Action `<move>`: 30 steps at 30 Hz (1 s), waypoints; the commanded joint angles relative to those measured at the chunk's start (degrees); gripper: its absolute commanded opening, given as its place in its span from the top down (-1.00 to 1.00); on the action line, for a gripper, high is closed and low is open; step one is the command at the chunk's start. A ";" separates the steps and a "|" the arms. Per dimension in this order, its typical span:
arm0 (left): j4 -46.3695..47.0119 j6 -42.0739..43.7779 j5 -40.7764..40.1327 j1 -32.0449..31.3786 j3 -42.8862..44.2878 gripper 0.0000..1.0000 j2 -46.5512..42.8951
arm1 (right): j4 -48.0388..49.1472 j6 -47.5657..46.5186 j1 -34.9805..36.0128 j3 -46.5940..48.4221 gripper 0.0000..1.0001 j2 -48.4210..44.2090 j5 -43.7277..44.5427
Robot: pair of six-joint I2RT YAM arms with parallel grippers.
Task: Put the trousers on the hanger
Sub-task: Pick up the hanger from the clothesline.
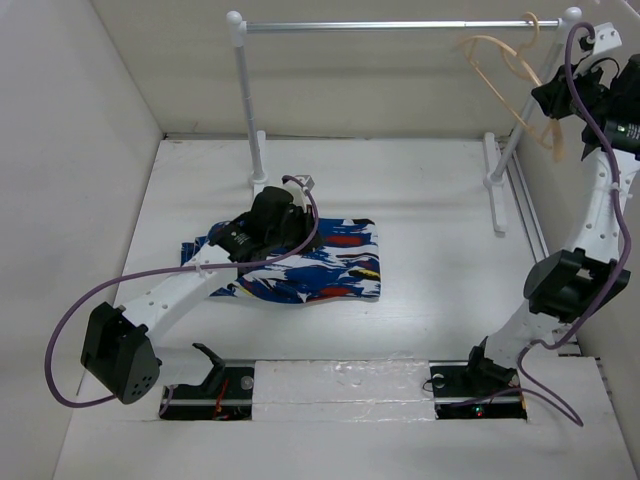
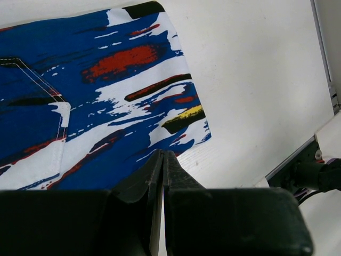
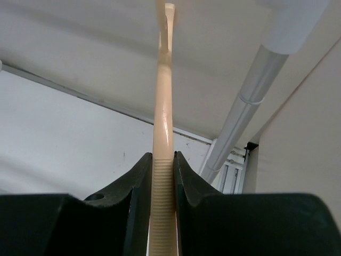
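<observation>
The trousers (image 1: pixel 320 262) lie folded flat on the white table, a blue, white and red print; they fill the left of the left wrist view (image 2: pixel 106 96). My left gripper (image 1: pixel 280 228) hovers over them, right of their middle. Its jaws are pressed together (image 2: pixel 162 156) with no fabric seen between them, the tips over the trousers' edge. The light-tan hanger (image 1: pixel 497 62) hangs by its hook on the silver rail (image 1: pixel 400 25) at the far right. My right gripper (image 1: pixel 547 100) is raised there and shut on the hanger's ribbed arm (image 3: pixel 162 96), which runs up between the jaws (image 3: pixel 162 157).
The rail stands on white posts at the back left (image 1: pixel 245 110) and back right (image 1: pixel 515 130); the right post shows in the right wrist view (image 3: pixel 250 101). White walls close the table on the left, back and right. Both arm bases sit at the near edge.
</observation>
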 commanded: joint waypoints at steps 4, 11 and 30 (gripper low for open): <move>1.62 -1.02 -0.52 -0.19 1.54 1.00 -0.86 | 6.95 0.12 3.92 -0.79 1.00 -5.38 0.99; 0.83 -1.90 -0.96 -0.19 3.56 0.90 -1.03 | 11.70 0.83 8.50 -4.91 1.00 -11.61 10.21; -1.20 -4.71 9.49 -0.19 22.81 0.25 3.62 | 17.67 -2.16 13.15 -31.61 1.00 -26.03 16.20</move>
